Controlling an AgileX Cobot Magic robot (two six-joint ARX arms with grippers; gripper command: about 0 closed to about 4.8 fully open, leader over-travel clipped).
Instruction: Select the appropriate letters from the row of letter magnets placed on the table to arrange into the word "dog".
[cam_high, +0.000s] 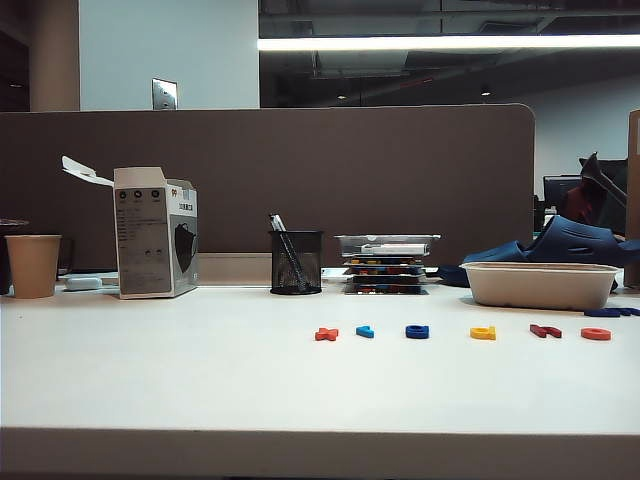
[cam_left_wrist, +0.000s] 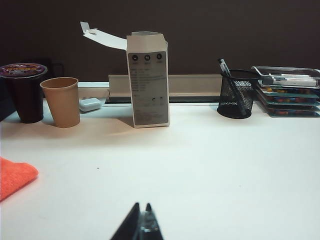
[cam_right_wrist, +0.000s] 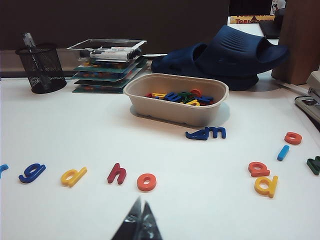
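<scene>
On the white table (cam_high: 150, 370) lies the row of letter magnets: an orange X shape (cam_high: 326, 334), a light blue one (cam_high: 365, 331), dark blue (cam_high: 417, 331), yellow (cam_high: 483, 333), dark red (cam_high: 545, 330) and an orange-red ring (cam_high: 596, 334). The right wrist view shows the dark blue g (cam_right_wrist: 32, 172), yellow d (cam_right_wrist: 73, 176), dark red h (cam_right_wrist: 117, 173) and orange-red o (cam_right_wrist: 146, 182) just beyond my right gripper (cam_right_wrist: 141, 201), which is shut and empty. My left gripper (cam_left_wrist: 142, 205) is shut over bare table, with no letters near it. Neither arm appears in the exterior view.
A beige bowl (cam_right_wrist: 210, 112) of spare letters stands behind the row, with loose letters such as a blue m (cam_right_wrist: 206, 133) beside it. Further back stand a mesh pen cup (cam_high: 296, 262), stacked trays (cam_high: 387, 262), a grey carton (cam_high: 155, 233), a paper cup (cam_high: 33, 265) and blue shoes (cam_right_wrist: 225, 55). An orange cloth (cam_left_wrist: 15, 175) lies by the left gripper.
</scene>
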